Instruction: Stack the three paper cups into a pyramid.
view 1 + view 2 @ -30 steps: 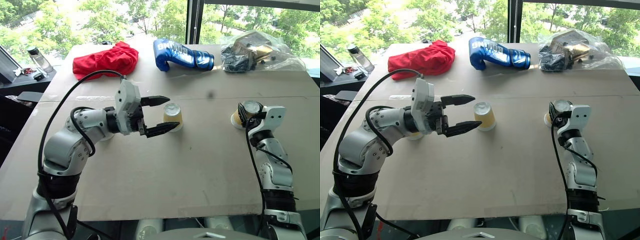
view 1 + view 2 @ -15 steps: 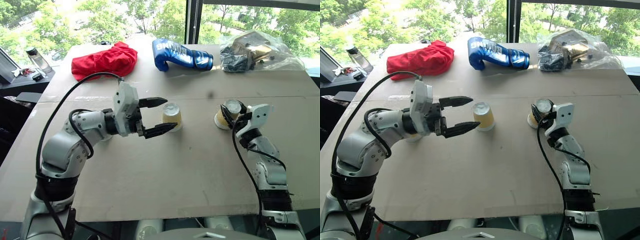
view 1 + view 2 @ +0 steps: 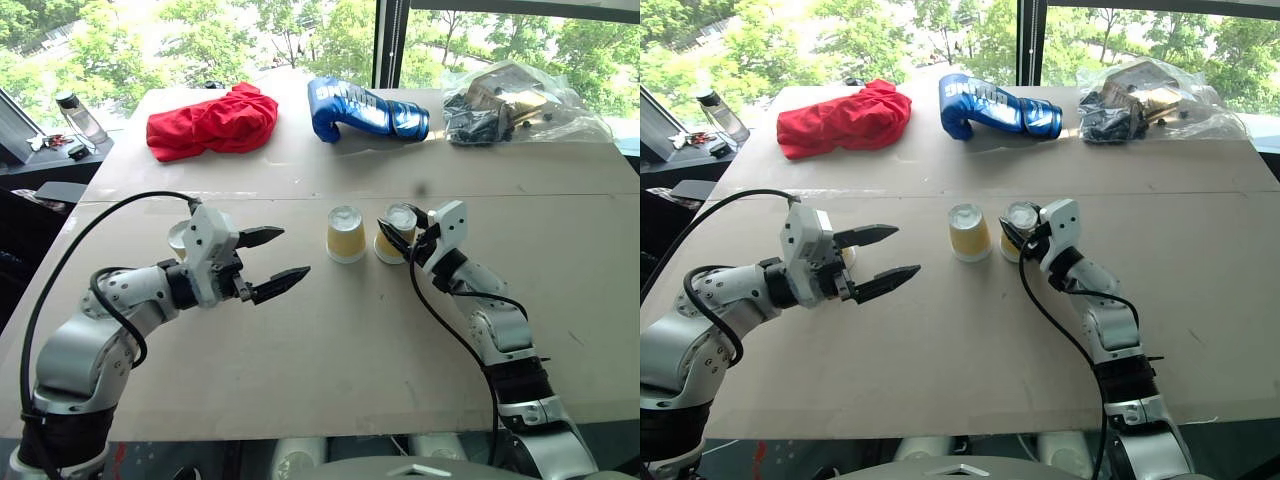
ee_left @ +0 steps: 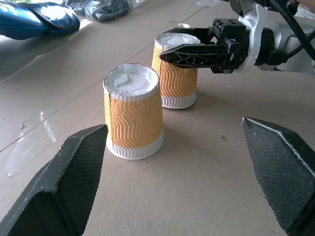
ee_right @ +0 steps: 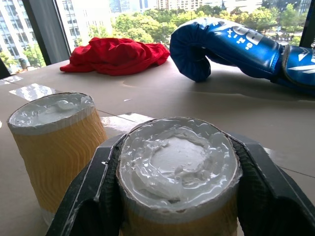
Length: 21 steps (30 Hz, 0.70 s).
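Paper cups sit upside down: the free cup (image 3: 346,234) stands mid-table, and the held cup (image 3: 395,234) just beside it is clamped in the closed right gripper (image 3: 408,236). A sideways nudge on release could tip either one. The left gripper (image 3: 272,262), jaws fully spread and empty, hangs on the free cup's other side, near the third cup (image 3: 180,238).
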Motion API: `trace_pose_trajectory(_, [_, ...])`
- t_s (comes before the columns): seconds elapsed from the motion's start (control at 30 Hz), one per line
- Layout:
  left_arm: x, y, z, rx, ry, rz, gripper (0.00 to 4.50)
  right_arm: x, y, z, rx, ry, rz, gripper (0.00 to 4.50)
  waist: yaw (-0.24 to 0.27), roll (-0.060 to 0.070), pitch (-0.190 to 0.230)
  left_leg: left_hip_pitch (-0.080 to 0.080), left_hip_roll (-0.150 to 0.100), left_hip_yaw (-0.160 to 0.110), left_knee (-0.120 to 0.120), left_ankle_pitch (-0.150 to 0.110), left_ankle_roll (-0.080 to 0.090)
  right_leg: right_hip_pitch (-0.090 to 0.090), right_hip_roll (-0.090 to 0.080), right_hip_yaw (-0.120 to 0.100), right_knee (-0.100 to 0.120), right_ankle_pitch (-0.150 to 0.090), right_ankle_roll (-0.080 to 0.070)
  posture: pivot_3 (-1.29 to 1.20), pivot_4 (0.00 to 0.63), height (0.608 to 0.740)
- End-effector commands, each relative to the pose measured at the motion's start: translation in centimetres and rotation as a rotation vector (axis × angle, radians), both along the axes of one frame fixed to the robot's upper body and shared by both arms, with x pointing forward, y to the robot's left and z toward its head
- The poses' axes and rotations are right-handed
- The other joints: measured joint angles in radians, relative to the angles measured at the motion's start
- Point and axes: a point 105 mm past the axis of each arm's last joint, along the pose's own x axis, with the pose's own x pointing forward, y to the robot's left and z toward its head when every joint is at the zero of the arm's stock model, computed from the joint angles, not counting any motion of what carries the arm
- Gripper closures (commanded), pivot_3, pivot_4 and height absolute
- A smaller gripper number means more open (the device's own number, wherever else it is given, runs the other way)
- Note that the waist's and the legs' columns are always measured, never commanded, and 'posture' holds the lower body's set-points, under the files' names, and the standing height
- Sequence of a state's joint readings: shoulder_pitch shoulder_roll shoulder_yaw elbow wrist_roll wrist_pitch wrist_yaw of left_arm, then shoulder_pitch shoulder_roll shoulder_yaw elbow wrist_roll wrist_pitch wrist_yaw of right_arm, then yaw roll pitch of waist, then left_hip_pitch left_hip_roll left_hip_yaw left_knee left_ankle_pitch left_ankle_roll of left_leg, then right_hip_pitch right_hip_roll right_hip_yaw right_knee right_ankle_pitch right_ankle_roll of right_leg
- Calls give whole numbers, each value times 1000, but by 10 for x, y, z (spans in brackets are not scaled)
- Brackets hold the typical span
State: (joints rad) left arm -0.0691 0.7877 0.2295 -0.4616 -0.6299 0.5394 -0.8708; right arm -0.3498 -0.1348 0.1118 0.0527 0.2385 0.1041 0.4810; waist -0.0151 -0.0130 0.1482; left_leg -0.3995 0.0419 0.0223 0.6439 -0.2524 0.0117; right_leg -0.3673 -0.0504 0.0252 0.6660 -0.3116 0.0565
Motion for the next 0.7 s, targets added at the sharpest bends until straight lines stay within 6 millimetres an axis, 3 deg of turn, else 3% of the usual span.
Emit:
trace_pose_trajectory(0.03, [-4,1,14,24,-78,-1,0,2,9,9,0,-49,22,2341,0,0,0,0,0,0,0,0,0,0,0,0,0,0,0,0,150,740])
trace_pose_trajectory(0.3, [-3,-1,17,9,-95,1,0,6,16,10,10,-30,51,2341,-3,0,0,0,0,0,0,0,0,0,0,0,2,0,0,0,150,740])
trace_pose_trajectory(0.33, [-3,-1,17,6,-97,1,0,6,16,10,11,-27,53,1334,-4,0,0,0,0,0,0,0,0,-1,0,0,2,0,0,0,150,740])
trace_pose_trajectory(0.43, [-2,-2,19,-2,-106,0,0,5,14,9,18,-11,62,47,-4,0,0,0,0,0,0,0,0,-1,0,1,3,0,0,0,150,740])
trace_pose_trajectory(0.7, [-2,-2,21,-32,-120,4,0,-2,4,24,100,-87,67,47,-3,0,0,0,0,1,0,0,0,-2,0,1,3,0,0,0,150,740])
